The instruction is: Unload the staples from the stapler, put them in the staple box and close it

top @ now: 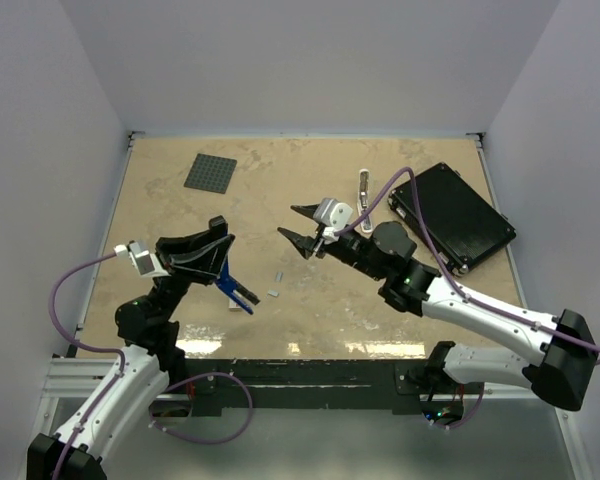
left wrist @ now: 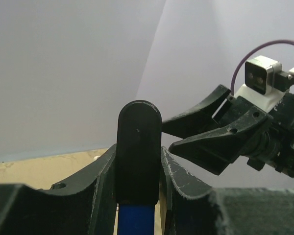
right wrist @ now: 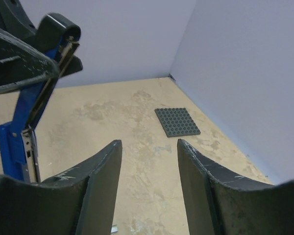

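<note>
Stapler [top: 238, 290] at the near left, staples [top: 274, 291] lying just right of it on the worktop [top: 320, 320].
The stapler sits between the fingers of the left hand [top: 218, 255], its end tilted down toward the worktop. The right hand [top: 288, 221] hangs behind the staples, apart from them. A studded plate [top: 210, 172] lies at the far left, a flat box [top: 460, 215] at the far right, with a bar tool [top: 362, 188] just left of the box.

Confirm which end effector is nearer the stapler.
Left. The left end effector is clamped on the stapler. The right end effector is open and clear of it, off to its right.
</note>
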You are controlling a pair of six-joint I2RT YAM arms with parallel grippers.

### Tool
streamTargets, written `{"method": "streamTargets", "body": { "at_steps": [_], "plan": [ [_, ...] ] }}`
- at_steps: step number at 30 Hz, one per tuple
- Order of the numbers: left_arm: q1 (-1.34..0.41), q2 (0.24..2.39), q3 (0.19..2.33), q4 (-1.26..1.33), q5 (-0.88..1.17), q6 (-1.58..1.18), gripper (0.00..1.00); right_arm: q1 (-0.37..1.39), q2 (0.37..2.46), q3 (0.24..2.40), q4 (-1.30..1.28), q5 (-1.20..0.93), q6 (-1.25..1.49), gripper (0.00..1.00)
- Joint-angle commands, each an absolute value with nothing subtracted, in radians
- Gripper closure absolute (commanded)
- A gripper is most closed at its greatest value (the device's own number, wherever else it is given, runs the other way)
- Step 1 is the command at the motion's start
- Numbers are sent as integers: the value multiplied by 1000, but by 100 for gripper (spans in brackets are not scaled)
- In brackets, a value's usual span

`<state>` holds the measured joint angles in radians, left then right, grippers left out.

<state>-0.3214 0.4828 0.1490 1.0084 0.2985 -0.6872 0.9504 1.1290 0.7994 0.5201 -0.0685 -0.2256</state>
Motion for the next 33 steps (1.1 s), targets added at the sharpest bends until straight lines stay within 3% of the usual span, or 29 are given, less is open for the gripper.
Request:
{"method": "streamTargets", "body": {
  "at_steps": [1,5,14,20,27,33],
  "plan": [
    [-324,479,179,1111,371,-693,100,943,1118,931,361,-205,-253,46],
    [-324,479,184,1118,400,-719,100,940,1170,994,288,-438,-114,35],
    [-324,469,212,1131,460,-785,100,922,1302,965,417,-722,55,24],
    [-324,457,230,1149,462,-810,100,919,1413,1008,439,-859,133,24],
    [-324,482,242,1189,480,-825,100,926,1485,980,632,-897,273,27],
    [-324,494,242,1216,472,-833,100,933,1534,1017,608,-877,279,28]
  ]
}}
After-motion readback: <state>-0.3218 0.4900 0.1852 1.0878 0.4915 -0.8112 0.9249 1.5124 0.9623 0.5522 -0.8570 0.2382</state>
